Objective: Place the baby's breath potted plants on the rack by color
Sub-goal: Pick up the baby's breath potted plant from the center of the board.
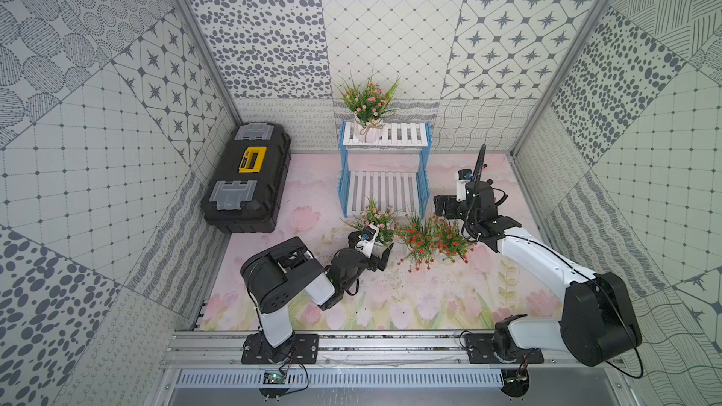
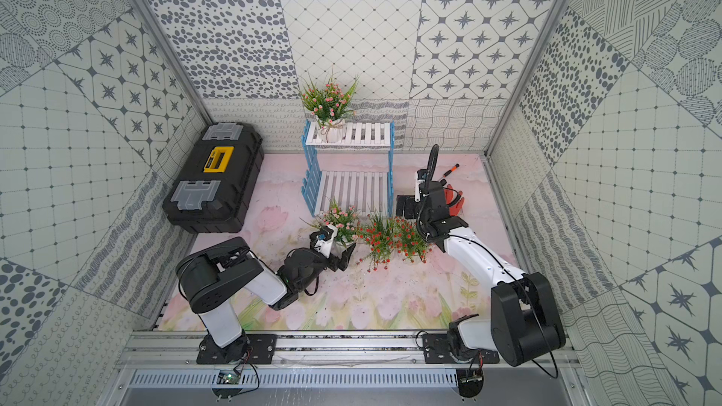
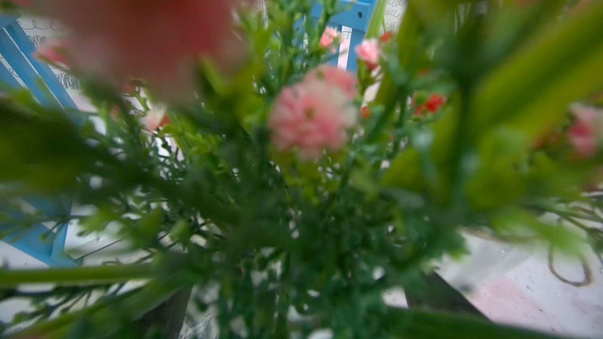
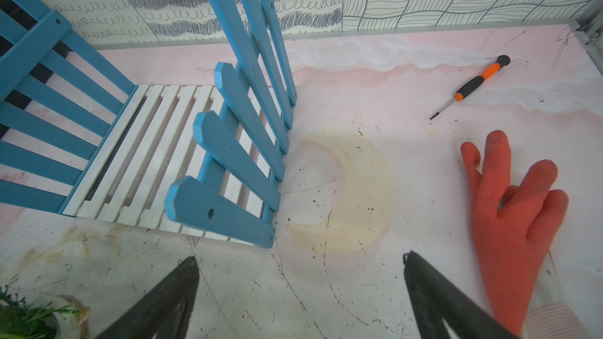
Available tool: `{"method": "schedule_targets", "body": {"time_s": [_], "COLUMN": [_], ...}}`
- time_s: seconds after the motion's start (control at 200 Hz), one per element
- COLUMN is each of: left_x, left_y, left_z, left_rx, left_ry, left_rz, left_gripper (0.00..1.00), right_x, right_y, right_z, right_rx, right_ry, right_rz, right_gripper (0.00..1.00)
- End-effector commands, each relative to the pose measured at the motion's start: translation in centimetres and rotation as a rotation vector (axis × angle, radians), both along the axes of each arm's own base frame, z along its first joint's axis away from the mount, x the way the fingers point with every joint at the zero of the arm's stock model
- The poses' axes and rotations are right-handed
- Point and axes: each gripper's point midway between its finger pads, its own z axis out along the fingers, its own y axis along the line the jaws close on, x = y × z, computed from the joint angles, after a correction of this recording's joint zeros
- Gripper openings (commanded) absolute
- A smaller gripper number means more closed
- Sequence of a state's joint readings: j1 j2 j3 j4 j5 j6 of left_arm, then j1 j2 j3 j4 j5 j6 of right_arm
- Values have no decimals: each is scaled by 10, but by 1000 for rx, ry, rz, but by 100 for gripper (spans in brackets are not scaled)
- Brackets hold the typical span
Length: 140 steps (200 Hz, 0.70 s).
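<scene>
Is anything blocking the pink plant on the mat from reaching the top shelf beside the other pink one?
Nothing visible does. The pink-blossomed potted plant stands just before the white-slatted, blue-sided rack; the top shelf beside the shelved pink plant is bare, and the red-orange plants sit aside.

Listed for you: pink-blossomed plant (image 3: 310,119) in the left wrist view, blurred in its nearest parts; orange glove (image 4: 509,223) in the right wrist view, cuff cut off by the frame edge.

No lettering is legible (neither on rack (image 1: 402,135) nor toolbox (image 1: 247,177)).
</scene>
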State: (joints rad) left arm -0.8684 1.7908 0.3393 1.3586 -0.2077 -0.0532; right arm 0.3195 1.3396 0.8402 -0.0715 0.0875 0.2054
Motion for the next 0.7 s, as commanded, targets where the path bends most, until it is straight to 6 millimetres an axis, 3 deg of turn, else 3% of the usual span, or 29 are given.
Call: {"method": "schedule_targets", "body": {"time_s": [0.0,0.285,0.695], "left_x": [4,20,28], "left_y": [-13,-2,-13], "left_z": [15,4,6], "left_rx": [-51,-52,-48], "left_ry": [-39,-8,-29], "left_rz": [-40,-7,-43], "left_gripper": [98,98,98], "right_x": [7,7,6], "right_y": [3,4,3], "right_z": [13,12,12], "right_rx": [2,2,-3], "right_ry": [-41,-40,-39], "right_rz": [2,4,5], "right_gripper": [98,98,98]}}
